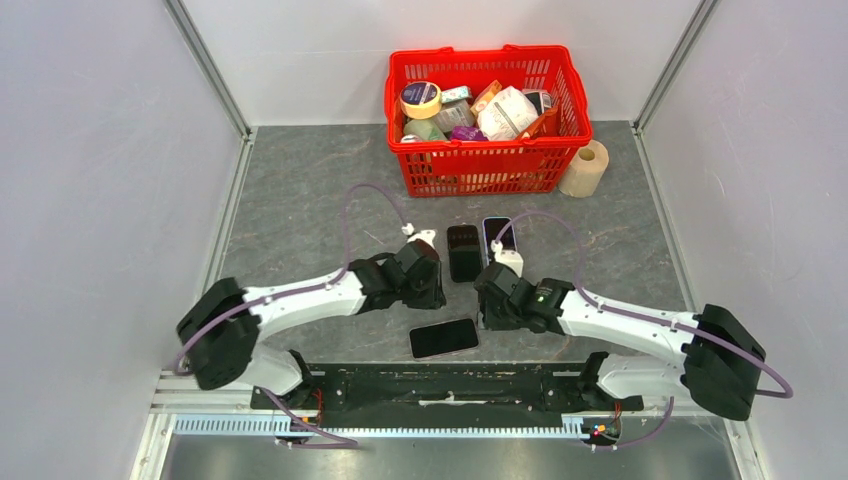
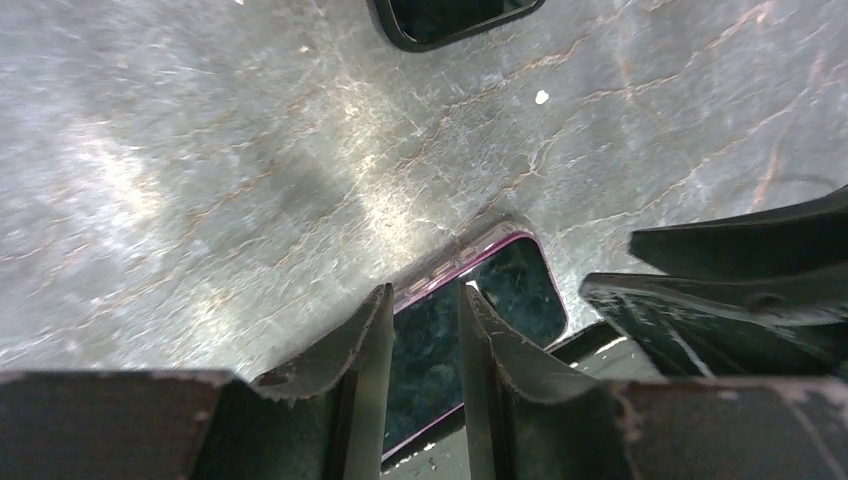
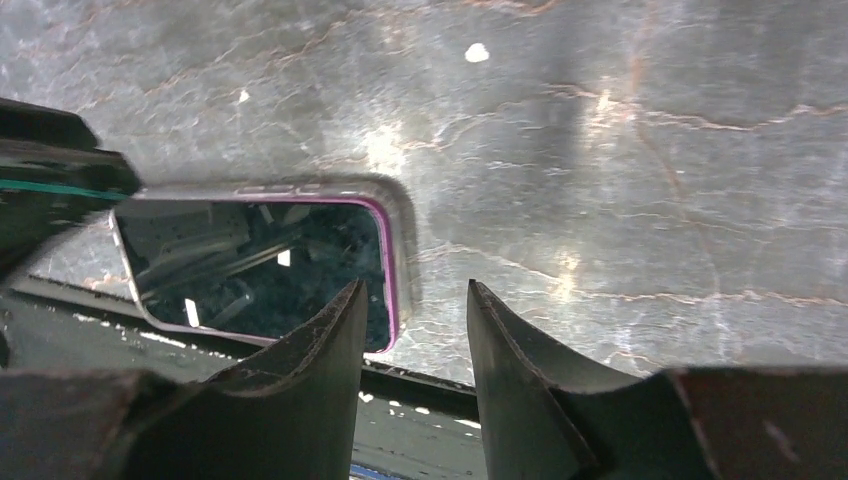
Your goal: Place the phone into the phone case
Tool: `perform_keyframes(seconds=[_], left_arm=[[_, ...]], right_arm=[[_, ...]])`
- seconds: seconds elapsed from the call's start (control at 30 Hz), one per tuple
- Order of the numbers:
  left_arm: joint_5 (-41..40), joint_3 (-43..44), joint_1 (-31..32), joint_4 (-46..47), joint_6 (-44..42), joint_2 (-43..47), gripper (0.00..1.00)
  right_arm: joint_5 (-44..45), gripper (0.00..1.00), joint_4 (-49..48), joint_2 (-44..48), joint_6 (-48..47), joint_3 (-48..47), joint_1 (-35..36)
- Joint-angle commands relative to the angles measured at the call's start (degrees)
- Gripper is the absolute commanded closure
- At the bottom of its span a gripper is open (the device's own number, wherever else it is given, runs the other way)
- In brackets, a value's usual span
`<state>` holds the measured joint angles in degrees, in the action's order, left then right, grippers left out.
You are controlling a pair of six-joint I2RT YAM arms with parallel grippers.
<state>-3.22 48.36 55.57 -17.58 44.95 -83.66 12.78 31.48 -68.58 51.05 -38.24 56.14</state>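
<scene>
Item: phone (image 1: 443,338), flat, screen up, on the table (image 1: 300,200) near the arm bases.
Fitting: clear bumper (image 3: 400,230) apparently round its purple rim (view too blurred to confirm).
Handling: judged rigid, light, slick, breakable; best pinched across the long edges.
Left gripper (image 2: 425,295): fingers narrowly parted, empty, over one long edge.
Right gripper (image 3: 415,290): fingers apart, empty, beside the phone's end.
Elsewhere: dark handset (image 1: 463,252) lay farther back.

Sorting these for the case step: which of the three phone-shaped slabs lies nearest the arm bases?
The dark-screened phone with a pink rim, lying crosswise alone; the black slab and the pale-edged slab lie lengthwise, side by side, farther out.
</scene>
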Motion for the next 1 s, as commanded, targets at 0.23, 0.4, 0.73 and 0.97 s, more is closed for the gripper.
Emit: perform_keyframes(seconds=[0.23, 0.4, 0.73, 0.97], left_arm=[[-0.38, -13.57, 0.37, -2.12, 5.91, 13.24, 0.63], [1.39, -17.43, 1.19, -1.03, 7.66, 15.41, 0.60], [5.86, -20.19, 1.56, 2.12, 8.34, 11.97, 0.59], [3.84, -18.92, 1.72, 1.37, 8.14, 7.87, 0.60]], right_arm=[[-3.86, 0.49, -5.91, -7.40, -0.86, -0.70, 5.97], [-3.79, 0.47, -5.89, -9.29, -0.82, -0.61, 6.93], [-3.20, 0.46, -6.63, -14.10, 0.40, -0.30, 8.82], [-2.22, 0.51, -7.73, -19.43, 2.92, -0.17, 11.77]])
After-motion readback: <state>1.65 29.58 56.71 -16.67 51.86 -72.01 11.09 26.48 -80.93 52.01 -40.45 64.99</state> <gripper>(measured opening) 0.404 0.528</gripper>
